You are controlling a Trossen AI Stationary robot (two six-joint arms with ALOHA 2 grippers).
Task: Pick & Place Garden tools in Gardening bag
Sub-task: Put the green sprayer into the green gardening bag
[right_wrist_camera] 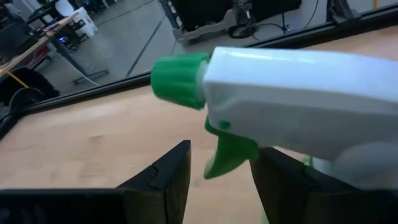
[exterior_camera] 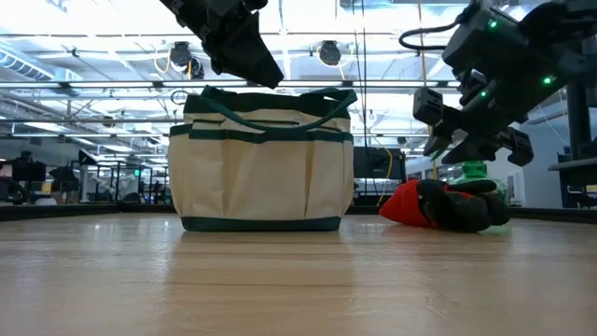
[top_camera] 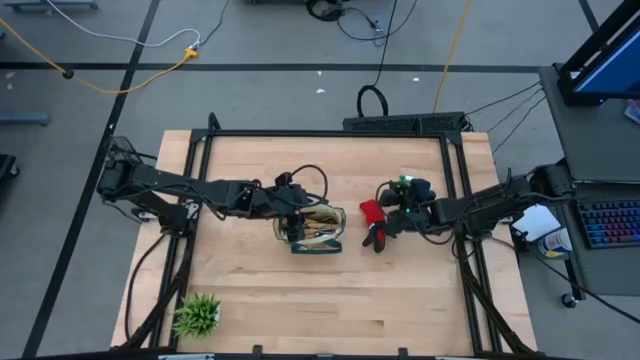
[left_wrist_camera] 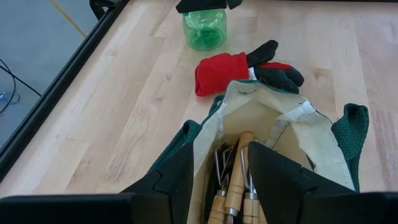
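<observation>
Right wrist view crops the spray bottle (right_wrist_camera: 298,93); both tools (right_wrist_camera: 217,168) (left_wrist_camera: 219,165) spread.

An overhead camera is looking straight down on the whole wooden table (top_camera: 400,300), while a second, sitting at tabletop height, is looking level across the boards into the room behind. The left wrist camera is peering from close above into the open canvas bag (left_wrist_camera: 311,134), and the right wrist camera is pressing up against the spray bottle (right_wrist_camera: 298,93). The bag, the red-and-black gloves (exterior_camera: 438,203) and the bottle are appearing in several views.
</observation>
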